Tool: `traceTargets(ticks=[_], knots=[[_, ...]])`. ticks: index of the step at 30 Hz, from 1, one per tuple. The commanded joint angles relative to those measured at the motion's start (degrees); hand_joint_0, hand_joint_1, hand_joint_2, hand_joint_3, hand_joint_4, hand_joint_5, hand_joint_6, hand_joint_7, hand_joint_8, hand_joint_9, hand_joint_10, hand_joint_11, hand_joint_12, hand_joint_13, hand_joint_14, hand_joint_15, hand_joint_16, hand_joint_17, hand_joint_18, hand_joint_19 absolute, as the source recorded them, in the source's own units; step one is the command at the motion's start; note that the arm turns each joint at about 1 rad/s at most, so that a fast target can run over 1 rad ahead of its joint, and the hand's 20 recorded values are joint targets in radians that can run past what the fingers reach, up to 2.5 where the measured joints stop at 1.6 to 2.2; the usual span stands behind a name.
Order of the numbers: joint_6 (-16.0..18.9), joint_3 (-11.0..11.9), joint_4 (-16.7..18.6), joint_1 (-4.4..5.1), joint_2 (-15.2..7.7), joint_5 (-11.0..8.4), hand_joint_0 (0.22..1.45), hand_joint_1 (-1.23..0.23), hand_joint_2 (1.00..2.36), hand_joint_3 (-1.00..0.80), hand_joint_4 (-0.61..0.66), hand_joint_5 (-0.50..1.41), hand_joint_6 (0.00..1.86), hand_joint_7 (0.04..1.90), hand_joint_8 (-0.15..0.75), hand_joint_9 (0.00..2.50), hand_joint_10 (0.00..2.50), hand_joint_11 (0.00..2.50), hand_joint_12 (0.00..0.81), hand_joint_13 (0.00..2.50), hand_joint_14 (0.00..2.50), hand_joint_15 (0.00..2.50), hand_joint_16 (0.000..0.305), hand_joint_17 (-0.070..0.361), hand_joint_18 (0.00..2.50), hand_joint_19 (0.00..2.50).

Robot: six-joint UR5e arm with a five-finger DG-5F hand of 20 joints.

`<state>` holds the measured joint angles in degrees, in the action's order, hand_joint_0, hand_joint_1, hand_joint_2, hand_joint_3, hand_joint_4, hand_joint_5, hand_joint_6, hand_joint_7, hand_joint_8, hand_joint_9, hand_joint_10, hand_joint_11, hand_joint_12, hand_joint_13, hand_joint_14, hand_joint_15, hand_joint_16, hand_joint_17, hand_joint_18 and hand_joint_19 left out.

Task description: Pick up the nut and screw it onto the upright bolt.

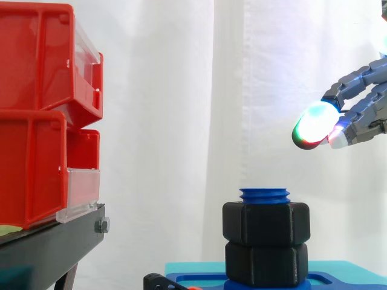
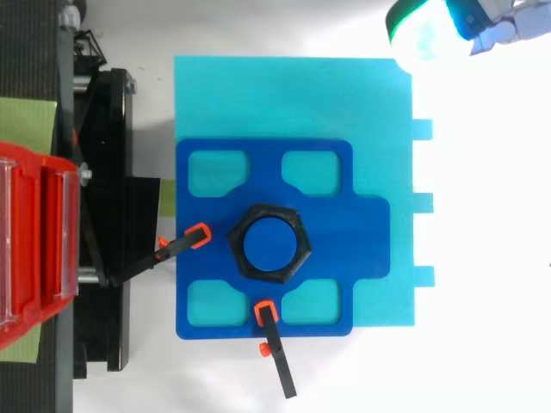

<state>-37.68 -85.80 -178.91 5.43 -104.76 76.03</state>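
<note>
side: level, close, facing curtain (image 1: 181, 90) | top: straight down, farther | shared: bolt (image 1: 265, 194), red bins (image 1: 36, 121)

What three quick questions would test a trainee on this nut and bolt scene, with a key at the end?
1. True or false: the hand has its fingers curled round the black nut.
2. Seen from above, the nut's outline is: A round, B six-sided, C square.
3. Fill in: in the side view the hand hovers above and to the ____ of the blue bolt.
Key: 1 false, the fingers hold nothing; 2 B; 3 right.
</note>
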Motion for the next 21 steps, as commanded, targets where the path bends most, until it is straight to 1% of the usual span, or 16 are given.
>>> traceTargets(ticks=[1, 3, 4, 6, 9, 12, 13, 15, 18, 21], knots=[[0.2, 0.0, 0.1, -0.07, 0.0, 0.00, 0.49, -0.35, 1.00, -0.50, 0.11, -0.25, 0.50, 0.69, 0.184, 0.00, 0.00, 0.00, 0.323, 0.00, 0.00, 0.00, 0.043, 0.096, 0.00, 0.00], [0.4, 0.0, 0.0, -0.15, 0.0, 0.00, 0.49, -0.34, 1.00, -0.50, 0.11, -0.26, 0.50, 0.71, 0.185, 0.00, 0.00, 0.00, 0.322, 0.00, 0.00, 0.00, 0.043, 0.096, 0.00, 0.00], [0.8, 0.0, 0.0, -0.15, 0.0, 0.00, 0.49, -0.34, 1.00, -0.50, 0.11, -0.26, 0.50, 0.68, 0.187, 0.00, 0.00, 0.00, 0.325, 0.00, 0.00, 0.00, 0.043, 0.097, 0.00, 0.00], [1.1, -0.1, -0.1, -0.07, 0.0, 0.00, 0.49, -0.34, 1.00, -0.50, 0.11, -0.26, 0.50, 0.68, 0.186, 0.00, 0.00, 0.00, 0.326, 0.00, 0.00, 0.00, 0.043, 0.096, 0.00, 0.00], [1.7, 0.0, -0.1, -0.15, 0.0, 0.09, 0.49, -0.33, 1.00, -0.50, 0.11, -0.26, 0.50, 0.71, 0.187, 0.00, 0.00, 0.00, 0.326, 0.00, 0.00, 0.00, 0.043, 0.096, 0.00, 0.00], [1.7, 0.0, 0.1, -0.15, 0.0, 0.09, 0.49, -0.33, 1.00, -0.50, 0.11, -0.26, 0.50, 0.68, 0.187, 0.00, 0.00, 0.00, 0.326, 0.00, 0.00, 0.00, 0.043, 0.096, 0.00, 0.00], [1.7, 0.0, 0.1, -0.07, 0.0, 0.09, 0.49, -0.33, 1.00, -0.50, 0.11, -0.26, 0.50, 0.72, 0.186, 0.00, 0.00, 0.00, 0.326, 0.00, 0.00, 0.00, 0.043, 0.096, 0.00, 0.00], [1.7, 0.0, 0.0, 0.02, 0.0, 0.00, 0.49, -0.33, 1.00, -0.50, 0.11, -0.26, 0.50, 0.72, 0.187, 0.00, 0.00, 0.00, 0.325, 0.00, 0.00, 0.00, 0.042, 0.095, 0.00, 0.00], [1.7, 0.0, -0.1, 0.02, 0.0, 0.00, 0.49, -0.33, 1.00, -0.50, 0.11, -0.26, 0.50, 0.67, 0.186, 0.00, 0.00, 0.00, 0.326, 0.00, 0.00, 0.00, 0.043, 0.097, 0.00, 0.00], [1.7, 0.0, 0.0, 0.02, 0.0, 0.09, 0.49, -0.33, 1.00, -0.50, 0.11, -0.26, 0.50, 0.71, 0.185, 0.00, 0.00, 0.00, 0.325, 0.00, 0.00, 0.00, 0.042, 0.096, 0.00, 0.00]])
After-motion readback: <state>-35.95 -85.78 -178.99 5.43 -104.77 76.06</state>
